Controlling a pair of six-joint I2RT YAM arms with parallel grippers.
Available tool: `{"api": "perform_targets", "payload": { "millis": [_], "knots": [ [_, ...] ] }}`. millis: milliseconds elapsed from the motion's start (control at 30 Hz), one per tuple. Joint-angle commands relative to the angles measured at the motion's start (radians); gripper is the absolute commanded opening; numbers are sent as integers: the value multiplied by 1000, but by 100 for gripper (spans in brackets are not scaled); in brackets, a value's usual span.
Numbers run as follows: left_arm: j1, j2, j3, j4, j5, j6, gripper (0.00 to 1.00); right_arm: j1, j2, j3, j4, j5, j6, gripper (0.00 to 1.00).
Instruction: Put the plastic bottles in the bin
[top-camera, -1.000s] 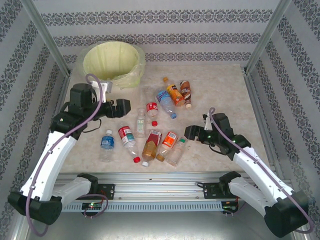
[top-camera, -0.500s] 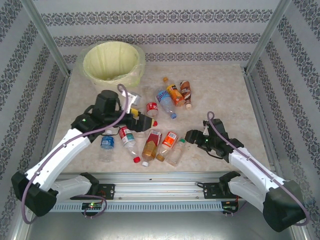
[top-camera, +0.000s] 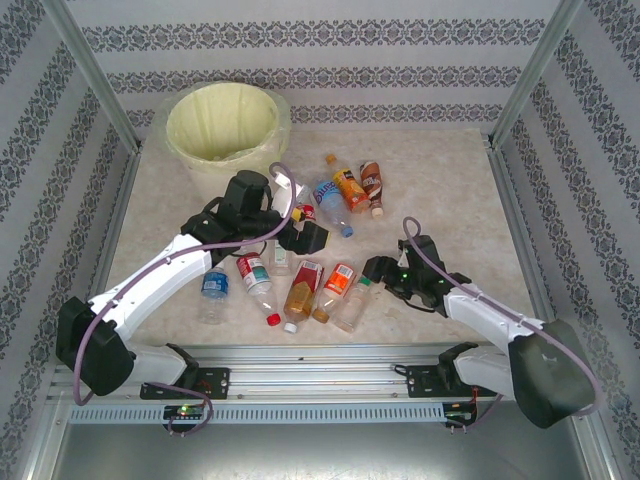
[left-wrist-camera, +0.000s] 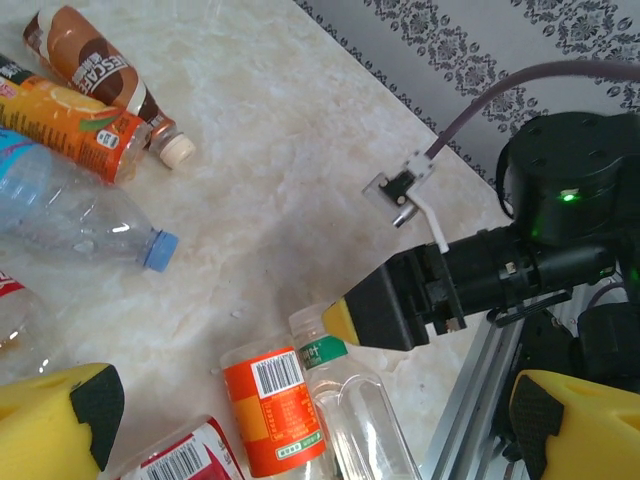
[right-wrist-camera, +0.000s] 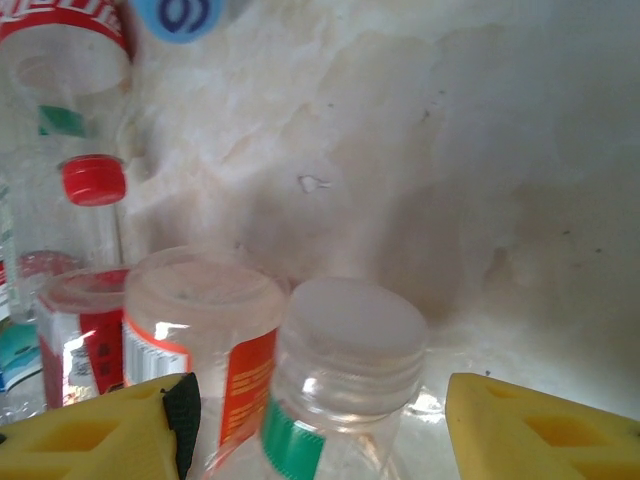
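The bin (top-camera: 222, 125), a white bucket with a pale yellow-green liner, stands at the far left. Several plastic bottles lie mid-table: a blue-labelled one (top-camera: 213, 283), a red-labelled one (top-camera: 255, 275), an orange-labelled one (top-camera: 338, 283) and a clear one with a green neck band (top-camera: 355, 305). My right gripper (top-camera: 372, 272) is open, its yellow pads (right-wrist-camera: 540, 430) either side of that clear bottle's white cap (right-wrist-camera: 350, 330) with gaps showing. My left gripper (top-camera: 308, 238) hovers wide open above the cluster, behind the orange-labelled bottle (left-wrist-camera: 275, 410).
Three more bottles lie farther back: blue-capped (left-wrist-camera: 80, 215), orange (left-wrist-camera: 70, 125) and brown (left-wrist-camera: 95, 70). An aluminium rail (top-camera: 320, 352) runs along the near edge. Patterned walls and metal posts (top-camera: 95, 75) enclose the table. The right arm (left-wrist-camera: 520, 270) reaches close under my left gripper.
The left arm swung from beside the bin rightward and nearer, out over the bottle cluster. The right gripper came down onto the clear bottle's cap and its jaws narrowed.
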Motion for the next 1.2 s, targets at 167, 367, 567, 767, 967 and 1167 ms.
{"api": "perform_targets", "payload": {
  "millis": [167,367,567,767,967,1167],
  "knots": [
    [-14,9,-20,109,67,24,100,17,81,-9,120,1,44,67],
    [-18,11,-53,170,109,-6,100,22,133,-6,149,-3,46,65],
    [-20,16,-54,174,144,-6,100,28,159,-13,176,9,61,59],
    [-20,29,-45,162,142,-7,100,28,105,14,138,21,48,49],
    [-27,38,-53,176,141,-32,100,19,-36,77,-11,86,-27,45],
    [-35,82,-55,211,190,-76,100,4,-192,146,-84,82,-54,44]
  ]
}}
